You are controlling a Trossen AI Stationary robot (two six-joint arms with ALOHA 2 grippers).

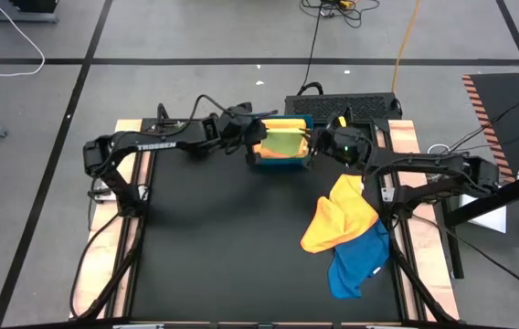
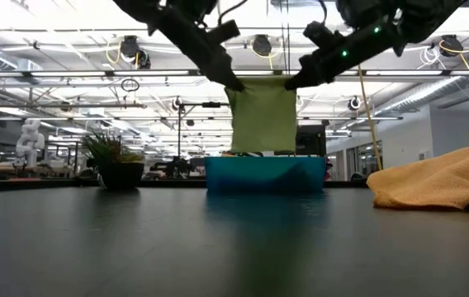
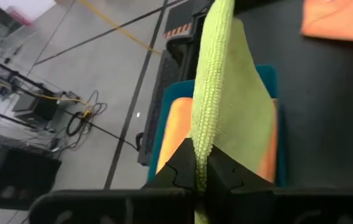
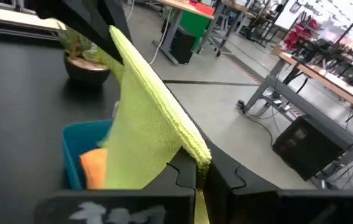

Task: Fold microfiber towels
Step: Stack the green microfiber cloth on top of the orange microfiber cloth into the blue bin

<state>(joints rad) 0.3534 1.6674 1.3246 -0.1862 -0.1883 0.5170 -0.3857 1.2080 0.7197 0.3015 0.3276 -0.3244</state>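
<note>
A black desk (image 1: 232,247) is seen from above, with two dark arms reaching in toward its far edge. Toward the right side of the desk, a yellow towel (image 1: 337,219) is heaped loosely, lying partly over a blue towel (image 1: 358,265). At the far middle of the desk, a blue tray (image 2: 263,174) is set, with an orange towel (image 4: 92,167) lying inside it. Directly above the tray, a lime green towel (image 2: 262,115) is held up by its two top corners and hangs flat. One corner is pinched in the closed fingers of the left gripper (image 2: 234,82), the other in the closed fingers of the right gripper (image 2: 292,82). A small potted plant (image 2: 119,161) is seen on the desk near its far edge.
</note>
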